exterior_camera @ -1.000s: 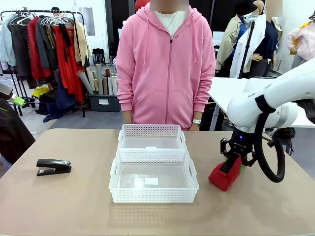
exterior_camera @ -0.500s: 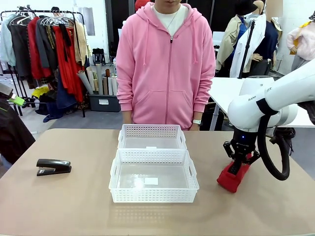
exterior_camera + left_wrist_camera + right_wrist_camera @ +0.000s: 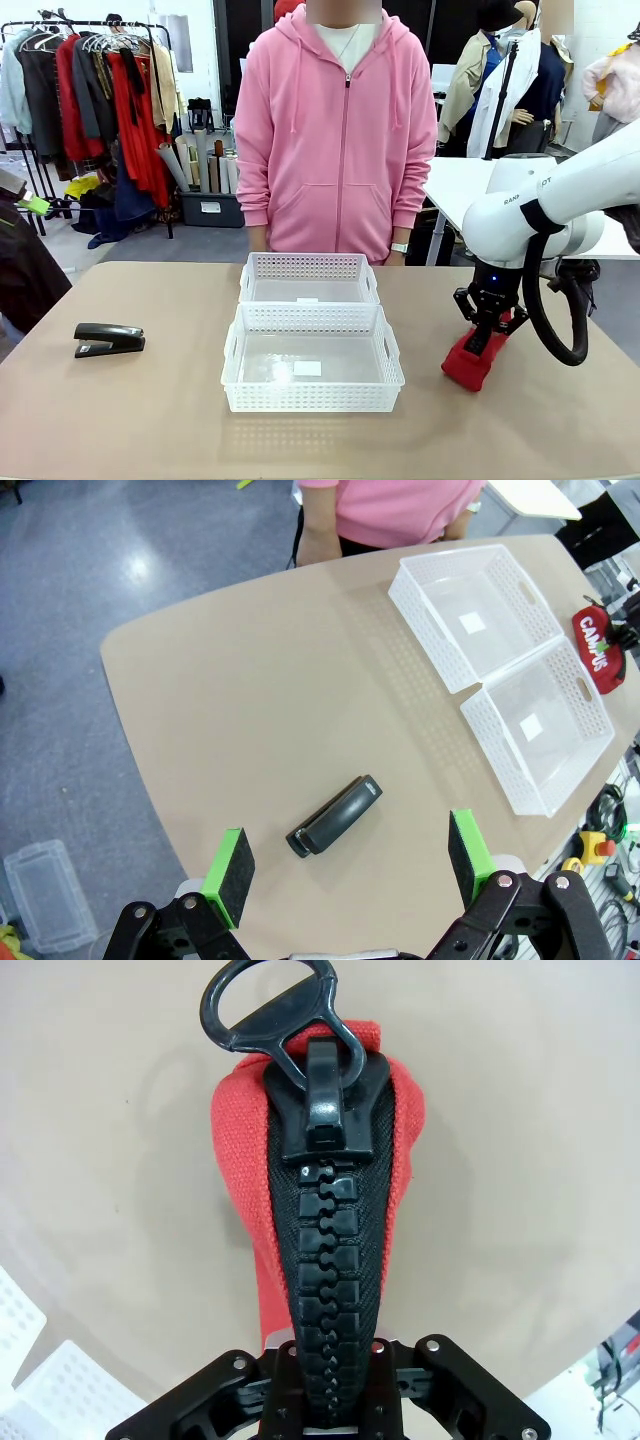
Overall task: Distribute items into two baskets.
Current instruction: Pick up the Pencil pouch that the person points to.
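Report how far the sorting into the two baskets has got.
Done: nothing yet; the near basket and the far basket hold no items. In hand: the right gripper is shut on the red pouch along its zipper, right of the near basket. Left: place the pouch, then the black stapler, which lies on the table's left side below the open left gripper.

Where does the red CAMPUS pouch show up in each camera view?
Front view: the red pouch is at the table's right side, gripped by the right claw, right of the white baskets.
Left wrist view: at the far right edge, beside the baskets.
Right wrist view: centre, zipper facing the camera.
Shared landmark: the white baskets, whose corner sits lower left in the right wrist view.
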{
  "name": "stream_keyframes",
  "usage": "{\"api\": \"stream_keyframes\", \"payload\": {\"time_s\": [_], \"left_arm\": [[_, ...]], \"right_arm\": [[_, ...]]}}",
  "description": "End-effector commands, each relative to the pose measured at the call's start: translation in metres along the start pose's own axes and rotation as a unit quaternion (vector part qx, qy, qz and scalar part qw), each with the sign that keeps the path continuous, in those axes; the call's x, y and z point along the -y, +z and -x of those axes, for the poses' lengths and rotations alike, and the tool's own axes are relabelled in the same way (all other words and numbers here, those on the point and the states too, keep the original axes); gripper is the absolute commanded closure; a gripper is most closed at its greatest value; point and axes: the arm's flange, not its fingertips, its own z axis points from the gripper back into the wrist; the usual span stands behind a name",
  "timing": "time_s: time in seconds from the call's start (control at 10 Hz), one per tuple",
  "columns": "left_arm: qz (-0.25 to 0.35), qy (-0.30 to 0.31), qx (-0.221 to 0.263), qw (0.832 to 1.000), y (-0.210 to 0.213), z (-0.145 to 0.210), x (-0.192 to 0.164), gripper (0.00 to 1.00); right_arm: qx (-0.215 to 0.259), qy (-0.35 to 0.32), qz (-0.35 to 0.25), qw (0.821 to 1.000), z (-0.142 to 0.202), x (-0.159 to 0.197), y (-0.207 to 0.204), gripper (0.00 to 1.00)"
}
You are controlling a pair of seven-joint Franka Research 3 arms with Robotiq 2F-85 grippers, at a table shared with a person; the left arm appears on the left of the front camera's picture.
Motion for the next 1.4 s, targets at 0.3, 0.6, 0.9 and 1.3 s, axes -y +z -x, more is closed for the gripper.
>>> {"api": "stream_keyframes", "payload": {"time_s": [0.3,0.6,0.9,1.3], "left_arm": [[0.004,-0.001,0.002,1.0,0.001,0.0,-0.001,0.0],[0.004,-0.001,0.002,1.0,0.001,0.0,-0.001,0.0],[0.004,-0.001,0.002,1.0,0.001,0.0,-0.001,0.0],[0.004,-0.001,0.002,1.0,0.001,0.0,-0.001,0.0]], "right_arm": [[0.0,0.0,0.0,1.0,0.0,0.0,0.0,1.0],[0.06,0.128,-0.051,0.989,-0.008,0.045,0.066,1.0],[0.035,0.287,-0.07,0.955,-0.029,0.082,0.118,1.0],[0.009,0.452,0.002,0.892,-0.03,0.077,0.159,1.0]]}}
